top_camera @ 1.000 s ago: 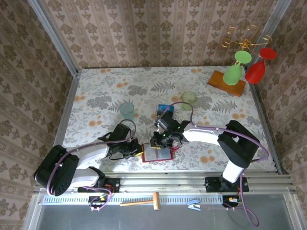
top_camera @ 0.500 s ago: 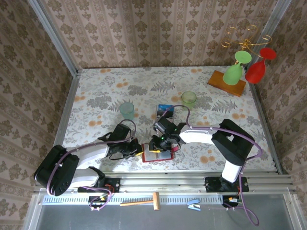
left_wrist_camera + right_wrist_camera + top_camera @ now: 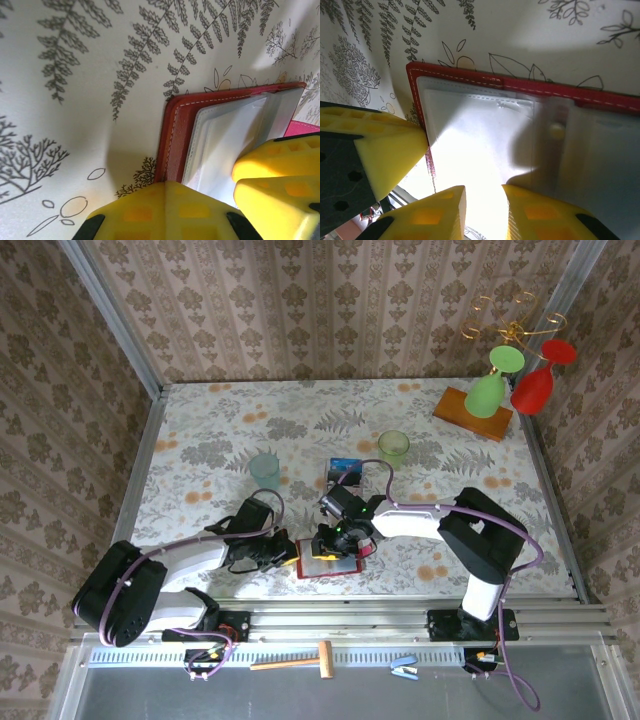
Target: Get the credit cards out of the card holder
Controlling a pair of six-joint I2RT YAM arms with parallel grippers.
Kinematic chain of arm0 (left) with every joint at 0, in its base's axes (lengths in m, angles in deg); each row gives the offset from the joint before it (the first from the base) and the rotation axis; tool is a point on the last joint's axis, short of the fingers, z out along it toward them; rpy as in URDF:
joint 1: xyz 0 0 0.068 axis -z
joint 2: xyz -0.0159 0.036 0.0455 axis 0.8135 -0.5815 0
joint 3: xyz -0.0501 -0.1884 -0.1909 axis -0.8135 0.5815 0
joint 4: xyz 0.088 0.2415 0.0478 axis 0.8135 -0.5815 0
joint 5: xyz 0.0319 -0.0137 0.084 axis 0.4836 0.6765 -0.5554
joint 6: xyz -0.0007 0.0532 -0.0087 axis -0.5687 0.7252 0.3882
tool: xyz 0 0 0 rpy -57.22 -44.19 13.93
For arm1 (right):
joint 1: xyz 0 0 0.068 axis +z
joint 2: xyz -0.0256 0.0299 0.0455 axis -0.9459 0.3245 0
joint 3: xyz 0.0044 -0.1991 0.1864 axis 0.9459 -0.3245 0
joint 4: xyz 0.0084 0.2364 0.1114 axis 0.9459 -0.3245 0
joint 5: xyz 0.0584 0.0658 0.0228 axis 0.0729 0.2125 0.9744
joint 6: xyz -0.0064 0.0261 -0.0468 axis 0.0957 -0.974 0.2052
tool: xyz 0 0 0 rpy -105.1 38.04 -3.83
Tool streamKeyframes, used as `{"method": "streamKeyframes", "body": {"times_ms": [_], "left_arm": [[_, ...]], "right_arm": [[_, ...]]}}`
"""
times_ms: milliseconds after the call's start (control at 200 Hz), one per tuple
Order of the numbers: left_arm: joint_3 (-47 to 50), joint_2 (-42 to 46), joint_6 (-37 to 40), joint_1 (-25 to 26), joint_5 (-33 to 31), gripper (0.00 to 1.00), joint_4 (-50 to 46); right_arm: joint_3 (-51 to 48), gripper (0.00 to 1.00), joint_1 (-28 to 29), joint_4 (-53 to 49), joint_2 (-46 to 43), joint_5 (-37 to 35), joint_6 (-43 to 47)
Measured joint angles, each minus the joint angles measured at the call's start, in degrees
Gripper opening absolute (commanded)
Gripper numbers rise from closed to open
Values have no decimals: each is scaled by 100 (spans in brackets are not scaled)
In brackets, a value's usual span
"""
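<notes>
**Pale floral-patterned surface (image 3: 200, 420), from overhead and from both wrists.** The red rectangular folding card holder (image 3: 338, 568) lies open and flat near the front edge, between the two arms.

- **Left gripper (image 3: 289, 559):** its yellow fingers are pressed together and bear on the holder's left rim (a hold-down, not a pinch).
- **Right gripper (image 3: 482, 200):** over the last second it has slid from the holder's far edge onto the open face. Its fingers have parted slightly and now stand a little apart over the clear plastic sleeves (image 3: 480, 125).

**Reading:** the holder is pinned and the right gripper is placed to work a card free. Cards are already out, on the surface beyond the holder.

**Overhead view:** this gives the layout and a small dark-blue rectangle (image 3: 340, 468) on the surface beyond the holder. It is one of the credit cards.

**Wrist views:** these add the white stitching, the sleeve layers and the narrow gap between the right fingers. Whether a card sits inside the sleeves cannot be told.
</notes>
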State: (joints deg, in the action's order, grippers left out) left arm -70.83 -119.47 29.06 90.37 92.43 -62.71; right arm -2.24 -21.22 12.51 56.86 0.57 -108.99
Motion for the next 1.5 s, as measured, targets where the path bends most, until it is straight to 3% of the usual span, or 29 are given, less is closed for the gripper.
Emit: {"method": "streamKeyframes", "body": {"times_ms": [470,795,1055,1280,1500], "left_arm": [[-2,-31,17,0,26,3,28],[-24,-76,17,-7,61,5,59],[-144,70,-7,0,2,15,-107],[-308,278,-164,103,-59,32,-96],[-315,116,-302,251,-55,34,79]], "right_arm": [[-4,27,-17,-83,-15,-76,39],[-505,27,-166,570,-212,42,-50],[-997,27,-330,1401,-317,356,-299],[-1292,27,-461,2020,-328,636,-501],[-1482,27,-525,2487,-306,774,-654]]}}
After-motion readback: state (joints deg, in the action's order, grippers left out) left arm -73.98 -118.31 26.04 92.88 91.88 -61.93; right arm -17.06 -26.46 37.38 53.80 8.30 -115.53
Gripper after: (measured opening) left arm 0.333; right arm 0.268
